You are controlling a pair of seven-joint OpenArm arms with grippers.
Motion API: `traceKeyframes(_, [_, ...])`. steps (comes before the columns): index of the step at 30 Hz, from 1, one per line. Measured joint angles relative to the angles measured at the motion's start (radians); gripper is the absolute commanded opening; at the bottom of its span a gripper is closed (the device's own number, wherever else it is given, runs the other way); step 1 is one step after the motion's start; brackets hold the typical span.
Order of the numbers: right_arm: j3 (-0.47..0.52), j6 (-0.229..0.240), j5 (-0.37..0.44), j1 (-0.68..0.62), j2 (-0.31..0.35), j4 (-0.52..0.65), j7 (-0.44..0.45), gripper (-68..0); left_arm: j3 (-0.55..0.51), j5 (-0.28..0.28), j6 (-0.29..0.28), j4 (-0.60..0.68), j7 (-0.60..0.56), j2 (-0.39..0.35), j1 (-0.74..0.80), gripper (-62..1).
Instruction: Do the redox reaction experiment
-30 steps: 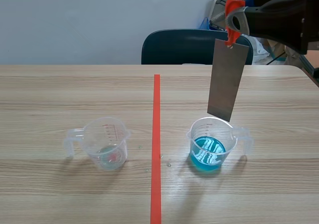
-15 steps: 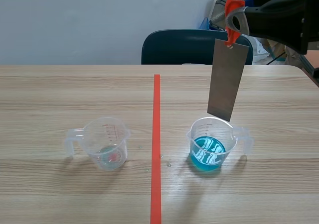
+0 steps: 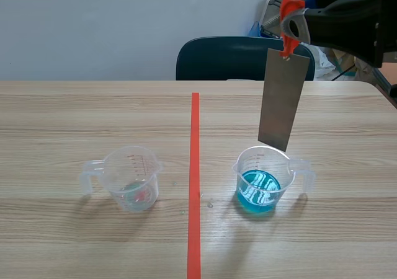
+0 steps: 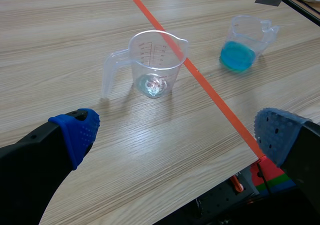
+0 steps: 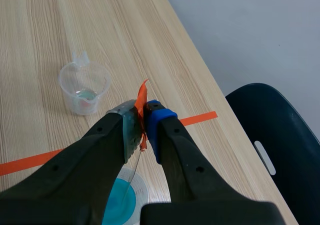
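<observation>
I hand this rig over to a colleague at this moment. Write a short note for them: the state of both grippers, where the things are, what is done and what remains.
Left gripper: open, holds nothing, low, with the clear cup ahead of it; that cup holds only a little liquid.
Right gripper: raised, shut on the metal sheet at its orange tab.
The sheet hangs upright above the blue-liquid cup; its lower edge is not in the liquid.
Done: sheet picked up and held over the cup.
Left: probably lower the sheet into the blue liquid.

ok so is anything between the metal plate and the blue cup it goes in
Nothing visible: the metal plate hangs from the right hand over the open cup of blue liquid, with only air between.
</observation>
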Motion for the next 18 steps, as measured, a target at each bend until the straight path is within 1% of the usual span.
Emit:
traceKeyframes(9, [0.0, 0.0, 0.0, 0.0, 0.0, 0.0, 0.0, -66.9, 0.0, 0.0, 0.0, 0.0, 0.0, 0.0, 0.0, 1.4])
traceKeyframes(11, [0.0, 0.0, 0.0, 0.0, 0.0, 0.0, 0.0, -66.9, 0.0, 0.0, 0.009, 0.0, 0.0, -0.001, 0.0, 1.4])
traceKeyframes(12, [0.0, 0.0, 0.0, 0.0, 0.0, 0.0, 0.0, -66.9, 0.0, 0.009, 0.034, 0.0, -0.006, -0.001, 0.0, 0.9])
traceKeyframes(15, [0.0, 0.0, 0.0, 0.0, 0.0, 0.0, 0.0, -66.9, 0.0, 0.009, 0.088, 0.0, -0.007, -0.013, 0.0, -22.9])
traceKeyframes(17, [0.0, 0.0, 0.0, 0.0, 0.0, 0.0, 0.0, -66.9, 0.0, 0.029, 0.108, -0.001, -0.019, -0.034, 0.0, -35.2])
traceKeyframes(18, [0.0, 0.0, 0.0, 0.0, 0.0, 0.0, 0.0, -66.9, 0.0, 0.047, 0.107, -0.001, -0.029, -0.05, 0.0, -41.1])
